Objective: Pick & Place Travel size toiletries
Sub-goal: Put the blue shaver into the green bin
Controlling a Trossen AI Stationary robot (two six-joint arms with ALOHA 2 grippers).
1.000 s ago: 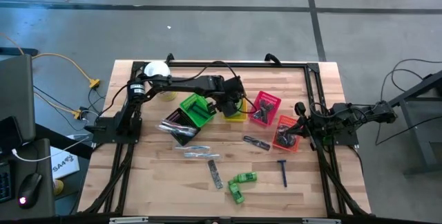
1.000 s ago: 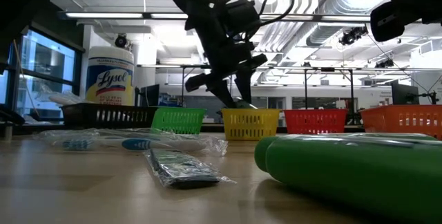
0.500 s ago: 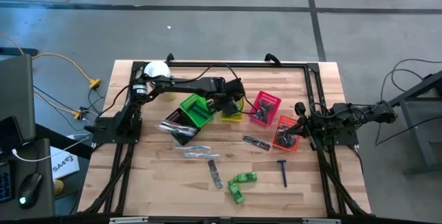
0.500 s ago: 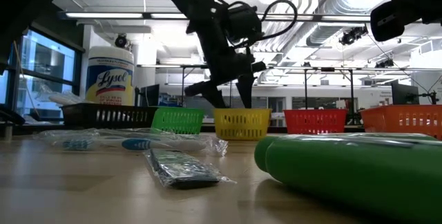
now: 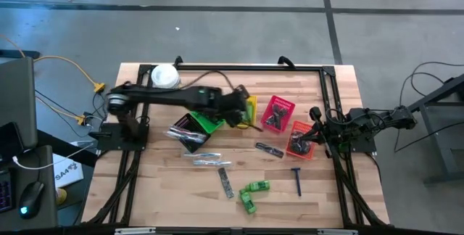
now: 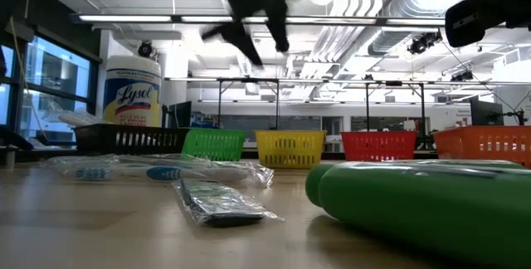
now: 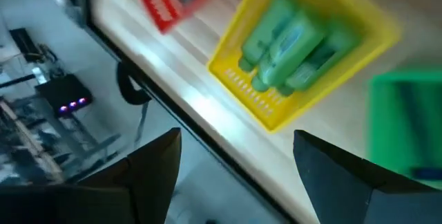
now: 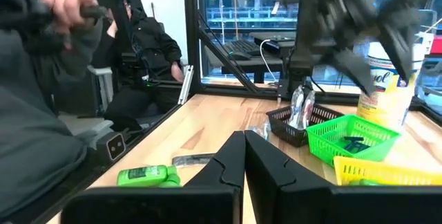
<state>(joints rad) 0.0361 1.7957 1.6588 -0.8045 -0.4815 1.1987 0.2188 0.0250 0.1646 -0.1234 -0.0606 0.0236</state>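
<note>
My left end effector [image 5: 243,112] hangs released and empty over the yellow basket [image 7: 297,51] holding 3 green bottles [image 7: 286,41], so swinging low toward the 2 green bottles on the surface [image 5: 253,195] could clip that basket's rim and tip it

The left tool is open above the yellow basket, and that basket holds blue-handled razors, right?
Not quite. The left tool is open above the yellow basket, but the basket holds green mini bottles, not razors. The left wrist view shows them lying side by side inside it.
</note>
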